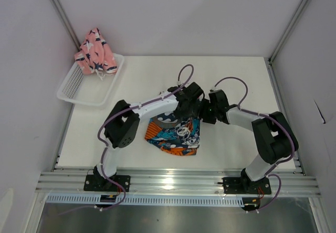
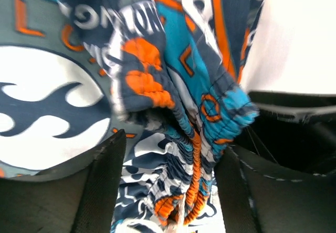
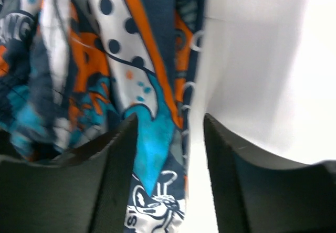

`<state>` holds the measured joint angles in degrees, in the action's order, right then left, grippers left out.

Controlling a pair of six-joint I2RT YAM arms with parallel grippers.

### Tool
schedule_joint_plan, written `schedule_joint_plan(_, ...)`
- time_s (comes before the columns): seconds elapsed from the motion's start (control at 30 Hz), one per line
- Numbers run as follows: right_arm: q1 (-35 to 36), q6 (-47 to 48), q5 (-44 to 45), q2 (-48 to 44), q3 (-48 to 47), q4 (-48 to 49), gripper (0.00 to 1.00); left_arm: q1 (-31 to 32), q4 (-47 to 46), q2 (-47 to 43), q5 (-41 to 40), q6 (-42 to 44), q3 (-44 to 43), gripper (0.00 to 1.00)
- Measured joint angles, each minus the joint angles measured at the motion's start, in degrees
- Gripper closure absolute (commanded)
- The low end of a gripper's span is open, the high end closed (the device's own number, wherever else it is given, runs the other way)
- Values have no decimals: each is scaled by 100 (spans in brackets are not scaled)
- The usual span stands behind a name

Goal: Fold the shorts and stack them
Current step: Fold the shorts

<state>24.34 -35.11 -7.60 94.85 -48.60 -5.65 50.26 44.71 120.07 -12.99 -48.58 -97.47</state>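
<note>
Cloth of the printed shorts (image 1: pixel 176 133) lay on the tabletop (image 1: pixel 136 81) between the left fingers (image 2: pixel 100 191) and between the right fingers (image 3: pixel 113 180), both pairs spread and gripping nothing. Lifting away could snag it and spoil the fold. Pink shorts (image 1: pixel 95 52) sat at the basket's (image 1: pixel 79 88) far end.

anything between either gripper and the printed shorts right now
Nothing visible does. The printed shorts lie directly under both arms. The wrist views show a gathered, bunched part of the fabric between the parted fingers of the left gripper and an edge of it inside the right gripper.
</note>
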Motion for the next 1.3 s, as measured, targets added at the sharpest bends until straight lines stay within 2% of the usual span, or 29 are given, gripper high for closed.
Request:
schedule_joint_plan(0.03, -42, -2, -2, -61, 48, -7, 41, -59, -4, -61, 28, 20, -4, 29)
schedule_joint_plan(0.07, -74, -2, 2, -129, 103, -17, 40, -125, -7, -140, 63, 42, -7, 12)
schedule_joint_plan(0.17, -181, 2, 9, -337, 227, -85, 39, -415, -42, -511, 205, 140, -4, 1)
schedule_joint_plan(0.4, -437, 22, -114, -1078, 542, 61, 36, -938, -208, -1484, 621, 439, -4, 1)
schedule_joint_plan(0.53, -715, -33, -557, -1652, 1023, 428, 28, -999, -348, -1794, 938, 586, 133, 1)
schedule_joint_plan(0.67, -1169, -192, -1294, -1908, 1427, 957, 20, -1200, -518, -2090, 1191, 745, 691, 1)
schedule_joint_plan(0.77, -1257, -280, -1838, -1709, 1440, 1375, 16, -1508, -667, -2223, 1355, 874, 1165, 1)
schedule_joint_plan(0.93, -1198, -439, -2559, -981, 1419, 2149, 18, -1740, -977, -2435, 1523, 1145, 1893, 1)
schedule_joint_plan(1.13, -942, -520, -2754, -417, 1172, 2474, 20, -1569, -1628, -2935, 1784, 1390, 2863, 1)
schedule_joint_plan(1.3, -752, -540, -2782, -85, 868, 2664, 25, -979, -1993, -3106, 1674, 1478, 3261, 3)
